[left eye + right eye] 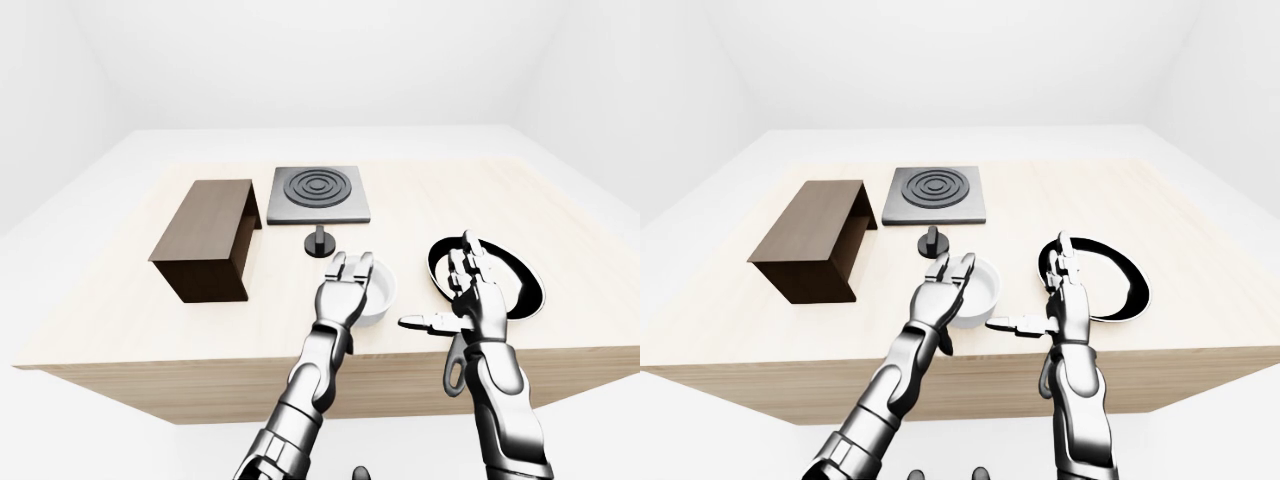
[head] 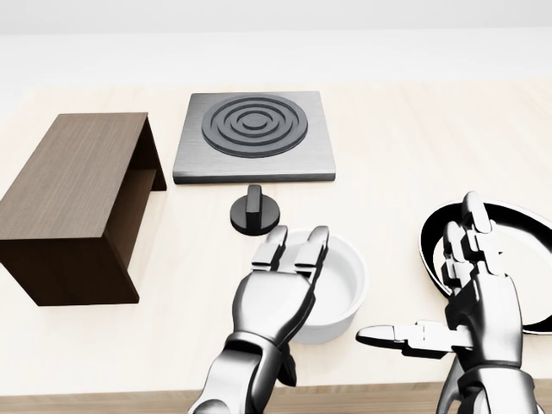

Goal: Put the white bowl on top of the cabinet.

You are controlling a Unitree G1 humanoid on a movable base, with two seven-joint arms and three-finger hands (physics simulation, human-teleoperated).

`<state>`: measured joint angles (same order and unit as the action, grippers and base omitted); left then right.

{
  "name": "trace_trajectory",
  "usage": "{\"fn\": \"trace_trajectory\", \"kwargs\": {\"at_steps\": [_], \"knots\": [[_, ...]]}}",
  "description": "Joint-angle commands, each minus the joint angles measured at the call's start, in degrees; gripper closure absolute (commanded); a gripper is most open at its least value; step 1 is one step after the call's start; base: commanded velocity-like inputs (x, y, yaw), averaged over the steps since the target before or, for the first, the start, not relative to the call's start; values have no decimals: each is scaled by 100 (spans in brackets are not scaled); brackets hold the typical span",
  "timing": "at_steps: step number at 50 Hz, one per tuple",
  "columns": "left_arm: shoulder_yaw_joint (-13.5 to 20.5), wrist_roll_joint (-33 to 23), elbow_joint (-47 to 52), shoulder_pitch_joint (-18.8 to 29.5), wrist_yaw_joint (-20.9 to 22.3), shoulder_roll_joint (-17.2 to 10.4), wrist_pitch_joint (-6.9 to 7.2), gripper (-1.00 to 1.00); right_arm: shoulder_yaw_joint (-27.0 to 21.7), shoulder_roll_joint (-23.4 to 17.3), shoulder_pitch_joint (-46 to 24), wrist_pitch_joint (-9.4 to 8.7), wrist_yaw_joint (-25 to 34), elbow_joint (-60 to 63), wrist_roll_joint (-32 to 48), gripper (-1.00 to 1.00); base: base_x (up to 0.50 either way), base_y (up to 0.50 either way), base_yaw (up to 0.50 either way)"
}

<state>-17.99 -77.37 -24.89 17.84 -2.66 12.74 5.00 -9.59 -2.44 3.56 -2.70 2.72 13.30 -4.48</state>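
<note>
While the white bowl sits lower-centre in head view w/ the cabinet at left, left hand hovers open, gripping nothing, right hand splayed—reach stage; next: close fingers on rim.

My left hand covers the near-left part of the bowl, so I cannot tell whether my fingers touch its rim. My right hand hides part of the pan, which the head view's right edge cuts off. The cabinet's inside is mostly shadowed.
</note>
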Motion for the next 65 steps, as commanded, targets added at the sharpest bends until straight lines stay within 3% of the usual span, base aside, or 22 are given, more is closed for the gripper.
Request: {"fn": "trace_trajectory", "kwargs": {"at_steps": [1,10,23,24,25,26,54,65], "knots": [[140,150,-459,286,-96,-14,0,-100,4,-4,-11,-21,-3,5,-4,-100,0,0,0],[306,420,-1091,646,-342,-52,0,-100,5,1,-1,4,3,-4,-2,-100,0,0,0],[285,507,-1241,698,-425,-70,0,-100,25,8,18,1,8,17,13,-100,0,0,0],[284,507,-1262,701,-439,-73,0,21,31,11,23,-5,8,25,17,-100,0,0,0],[285,507,-1265,703,-441,-73,0,21,33,14,22,1,3,19,23,-100,0,0,0],[284,505,-1275,707,-456,-79,0,100,36,15,23,6,5,14,23,-100,0,0,0],[321,469,-1388,752,-512,-109,0,100,16,9,-26,-18,-7,-9,-22,-100,0,0,0],[374,356,-621,690,-7,-291,0,100,50,28,78,-9,37,99,-3,-100,0,0,0]]}}
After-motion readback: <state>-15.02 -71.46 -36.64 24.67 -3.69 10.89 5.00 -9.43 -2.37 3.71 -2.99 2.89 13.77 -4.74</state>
